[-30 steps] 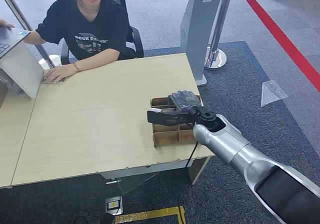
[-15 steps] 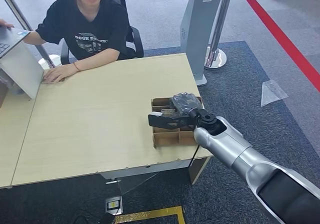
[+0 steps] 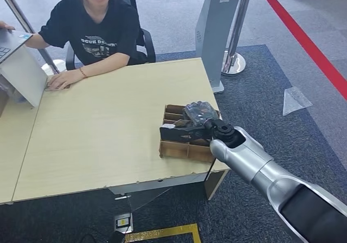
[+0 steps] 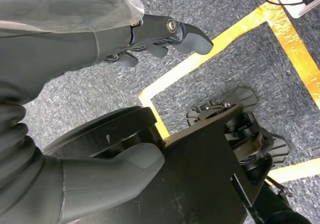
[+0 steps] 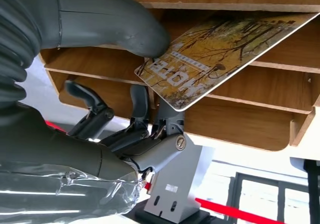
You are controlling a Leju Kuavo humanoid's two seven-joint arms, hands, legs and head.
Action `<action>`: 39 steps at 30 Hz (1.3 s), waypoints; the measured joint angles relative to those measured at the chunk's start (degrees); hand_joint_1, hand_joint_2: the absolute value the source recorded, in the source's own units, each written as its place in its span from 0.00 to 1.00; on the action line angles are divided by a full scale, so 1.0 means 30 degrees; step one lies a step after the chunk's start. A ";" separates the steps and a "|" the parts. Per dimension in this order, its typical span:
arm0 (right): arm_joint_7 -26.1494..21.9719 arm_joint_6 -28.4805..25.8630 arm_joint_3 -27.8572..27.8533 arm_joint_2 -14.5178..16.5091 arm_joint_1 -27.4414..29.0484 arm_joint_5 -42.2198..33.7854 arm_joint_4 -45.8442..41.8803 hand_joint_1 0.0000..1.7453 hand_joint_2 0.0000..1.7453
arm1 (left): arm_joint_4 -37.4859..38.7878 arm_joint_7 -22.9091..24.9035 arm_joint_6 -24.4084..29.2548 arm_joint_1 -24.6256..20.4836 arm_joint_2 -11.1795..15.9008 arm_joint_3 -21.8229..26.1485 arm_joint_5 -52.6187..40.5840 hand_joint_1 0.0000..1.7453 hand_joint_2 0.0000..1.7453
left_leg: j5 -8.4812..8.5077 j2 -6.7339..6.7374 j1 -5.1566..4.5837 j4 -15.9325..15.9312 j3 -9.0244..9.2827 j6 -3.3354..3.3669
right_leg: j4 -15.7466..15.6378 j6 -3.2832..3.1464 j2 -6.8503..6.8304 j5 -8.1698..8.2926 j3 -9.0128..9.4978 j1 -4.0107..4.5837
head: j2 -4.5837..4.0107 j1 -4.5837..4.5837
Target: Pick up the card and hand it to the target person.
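Right hand (image 3: 186, 127) pinching the card (image 5: 222, 59) between thumb and fingers (image 5: 140, 104) over the slotted wooden tray (image 3: 182, 151). The tray has twisted slightly on the surface (image 3: 106, 129), suggesting the card is snagging. Left hand (image 4: 113, 79) hangs empty, fingers loosely apart.

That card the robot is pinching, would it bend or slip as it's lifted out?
The card probably stays stiff: it juts flat from the right hand. Its glossy printed face may slip. It looks thin and light, yet the wooden rack seems to shift with it.
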 joint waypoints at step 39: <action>-0.6058 -0.1377 0.0739 -0.0942 -0.2696 -0.1804 0.0191 1.00 1.00 | 0.0000 -0.0153 0.0027 -0.0072 -0.0078 -0.0002 0.0007 0.00 1.00 | 0.0000 -0.0003 0.0000 0.0000 -0.0019 0.0000 | 0.0003 0.0000 -0.0001 0.0001 -0.0017 -0.0001 | 0.0000 0.0004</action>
